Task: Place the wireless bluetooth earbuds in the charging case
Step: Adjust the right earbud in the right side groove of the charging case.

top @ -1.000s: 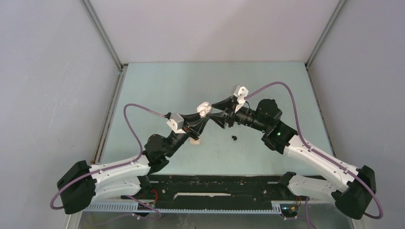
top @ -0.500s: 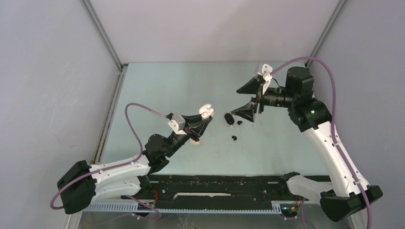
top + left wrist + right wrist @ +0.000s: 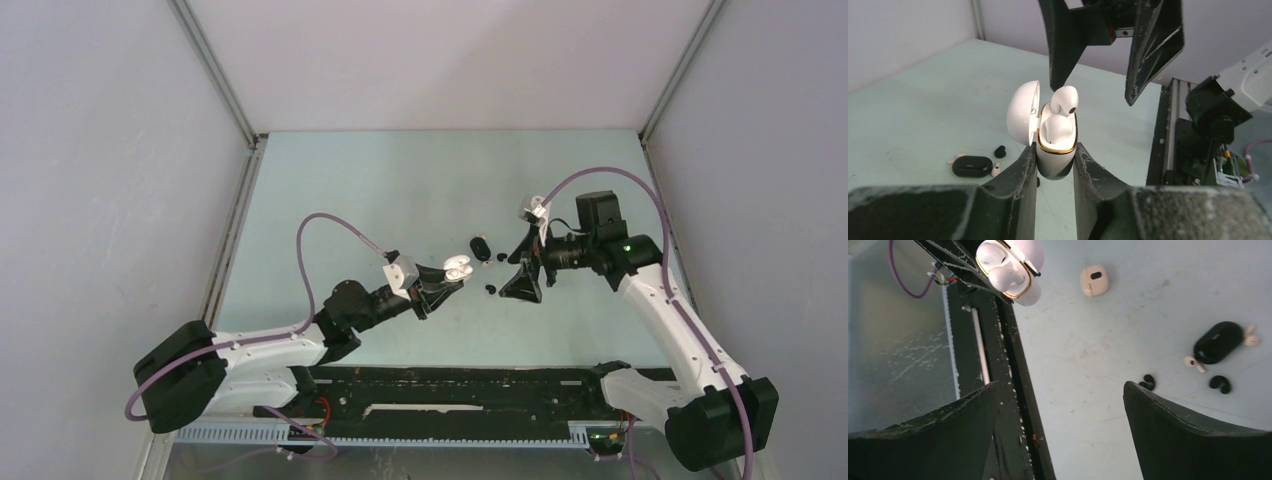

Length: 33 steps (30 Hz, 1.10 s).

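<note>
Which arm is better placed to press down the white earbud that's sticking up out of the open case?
Right, probably: the right pincer is open, empty and near the earbud; the left pincer is shut on the case.

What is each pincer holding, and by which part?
The left pincer grips the open white case by the sides of its lower half, one bud poking out on top. The right pincer is open and holds nothing.
</note>
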### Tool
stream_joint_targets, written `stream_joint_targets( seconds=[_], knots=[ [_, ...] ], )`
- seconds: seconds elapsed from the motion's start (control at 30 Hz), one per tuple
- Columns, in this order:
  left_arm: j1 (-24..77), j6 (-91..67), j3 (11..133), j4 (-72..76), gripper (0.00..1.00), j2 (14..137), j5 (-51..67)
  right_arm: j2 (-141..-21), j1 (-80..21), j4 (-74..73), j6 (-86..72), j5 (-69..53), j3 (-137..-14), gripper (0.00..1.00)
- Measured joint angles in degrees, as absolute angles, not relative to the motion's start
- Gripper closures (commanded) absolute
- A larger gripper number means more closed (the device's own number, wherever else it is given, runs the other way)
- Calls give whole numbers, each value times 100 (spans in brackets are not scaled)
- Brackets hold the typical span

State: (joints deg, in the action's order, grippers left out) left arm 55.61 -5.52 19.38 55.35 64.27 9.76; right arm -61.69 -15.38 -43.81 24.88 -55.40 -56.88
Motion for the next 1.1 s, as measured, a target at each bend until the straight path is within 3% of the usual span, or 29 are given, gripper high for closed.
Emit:
stream_joint_targets(
  seconds=[0.37,1.1],
  knots=[
    [5610,-401,1485,5336,100,6364,1446,-5955,-1828,-3223,2112,-6152,-5157,6],
    [5614,-467,1498,5780,100,7074,2128,-6775,-2696,-3118,2582,-5688,-5113,7]
  ],
)
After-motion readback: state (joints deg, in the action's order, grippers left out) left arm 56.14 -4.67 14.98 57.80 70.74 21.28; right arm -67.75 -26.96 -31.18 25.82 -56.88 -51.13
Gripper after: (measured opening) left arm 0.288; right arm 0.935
